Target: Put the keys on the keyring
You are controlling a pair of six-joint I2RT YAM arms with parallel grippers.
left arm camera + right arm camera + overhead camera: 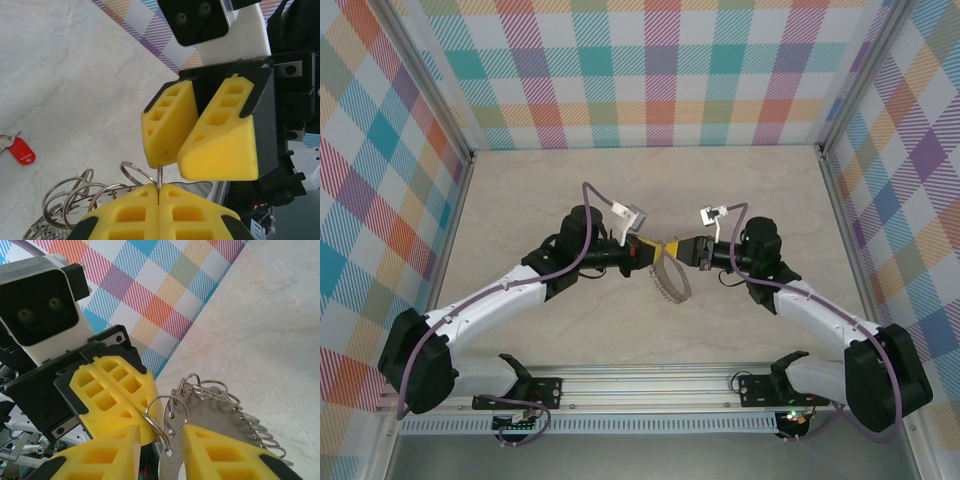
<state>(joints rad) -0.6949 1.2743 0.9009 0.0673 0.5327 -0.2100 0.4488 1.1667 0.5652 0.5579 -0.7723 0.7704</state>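
The keyring (pixel 215 415) (pixel 670 282) is a flat silvery metal piece with several small split rings along its rim. It hangs above the table between both grippers. My left gripper (pixel 159 192) is shut on one thin split ring (pixel 159 177) of it. My right gripper (pixel 161 440) faces it, jaws apart, with that split ring (pixel 167 407) and the keyring's edge in the gap. The key (pixel 5 143), with its red tag (pixel 21 151), lies on the table to the left in the left wrist view, apart from both grippers.
The marble-look table (pixel 570 190) is walled in by checkered panels (pixel 640 70) at the back and on both sides. A metal rail (pixel 650 382) with the arm bases runs along the near edge.
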